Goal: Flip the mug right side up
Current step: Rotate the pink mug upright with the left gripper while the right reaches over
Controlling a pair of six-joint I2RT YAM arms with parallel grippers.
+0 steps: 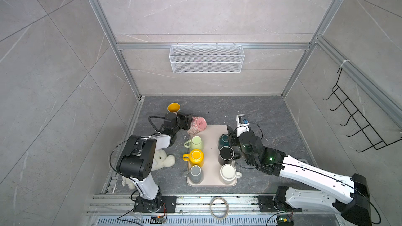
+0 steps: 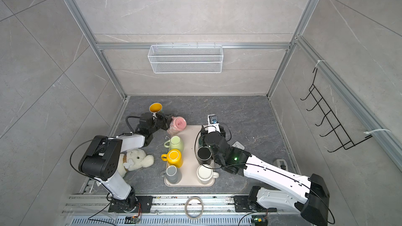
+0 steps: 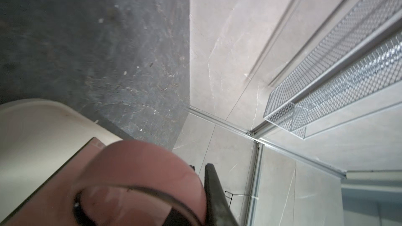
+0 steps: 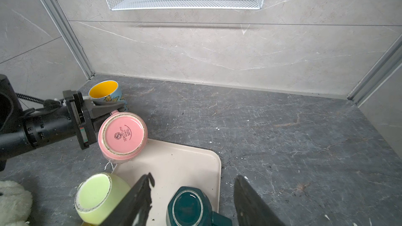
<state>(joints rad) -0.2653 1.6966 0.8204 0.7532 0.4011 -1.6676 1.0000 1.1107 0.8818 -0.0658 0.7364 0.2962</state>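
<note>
Right wrist view gives me the best look at the pink mug (image 4: 123, 136). It is tipped over on its side, with its flat base and the printed maker's mark turned to this camera. It hangs over the far left corner of the beige tray (image 4: 174, 159). Whether it touches the tray rim or is a little above it, I cannot tell. The left gripper (image 4: 114, 109) is closed tight on the handle of this mug and reaches it from the left side. In the left wrist view I see the pink handle loop very near the lens and blurred, with one dark finger (image 3: 214, 192) just beside it.

In both top views the same mug lies tilted at the back left corner of the tray, touching the tip of the left gripper. Behind that gripper a mug with yellow inside (image 1: 173, 107) stands upright on the dark table (image 1: 250, 114).

The right gripper (image 4: 194, 179) has its jaws well apart and holds nothing. It hovers above a dark green mug (image 4: 189, 207) that stands on the tray. On the tray I count also a light green mug (image 1: 195, 143), a yellow mug (image 1: 195, 157), a grey mug (image 1: 195, 173), a black mug (image 1: 226, 155) and a white mug (image 1: 228, 173). A white plush toy (image 1: 162, 159) lies on the table near the left arm.
</note>
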